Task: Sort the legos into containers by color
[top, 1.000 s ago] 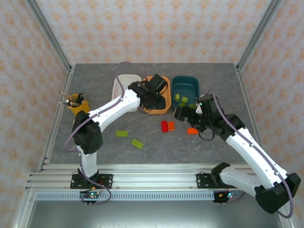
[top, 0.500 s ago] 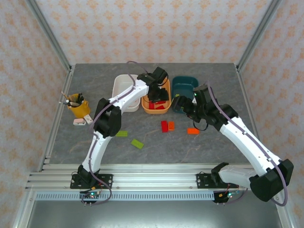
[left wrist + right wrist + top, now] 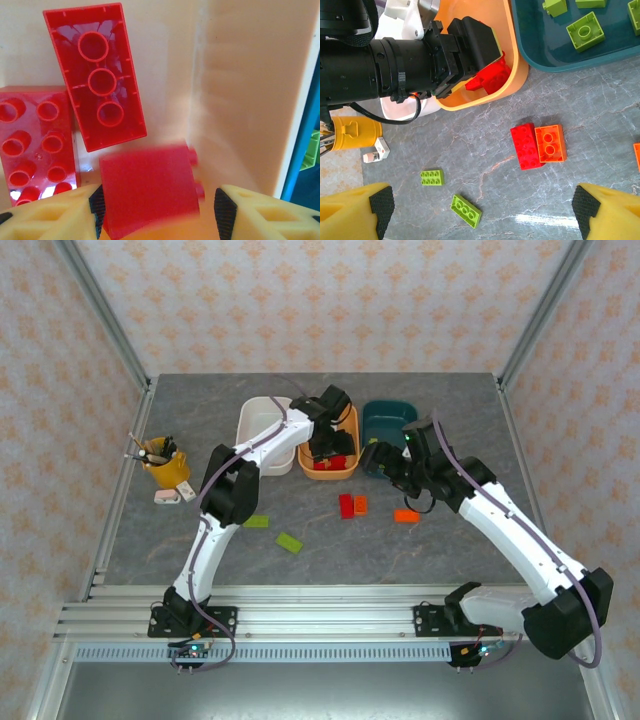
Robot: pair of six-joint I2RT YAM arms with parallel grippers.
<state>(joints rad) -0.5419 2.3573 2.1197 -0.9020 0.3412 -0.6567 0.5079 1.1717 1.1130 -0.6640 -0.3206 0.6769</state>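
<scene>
From above, my left tool [image 3: 325, 445] hangs inside the orange tub [image 3: 345, 472], with the white tub [image 3: 262, 410] just to its left and the teal tub [image 3: 390, 415] to its right. My right tool [image 3: 375, 458] hovers at the near left corner of the teal tub. Below it on the worktop [image 3: 450, 550] lie a red brick [image 3: 346, 506] touching an orange brick [image 3: 361, 504], and a second orange brick [image 3: 406, 515] apart to the right. Two green bricks [image 3: 256, 522] lie nearer my left arm. In the left wrist view my left tool is released: a blurred red square brick [image 3: 147, 192] sits between the pads [image 3: 222, 210], with a gap showing on its right side. Just beyond it a long red brick [image 3: 95, 75] leans over another red brick [image 3: 32, 145] on the tub floor. In the right wrist view my right tool is spread wide and holds nothing. The red and orange pair lies between its fingertips [image 3: 380, 205] and further ahead. Lime bricks [image 3: 585, 31] rest in the teal tub ahead and to the right.
</scene>
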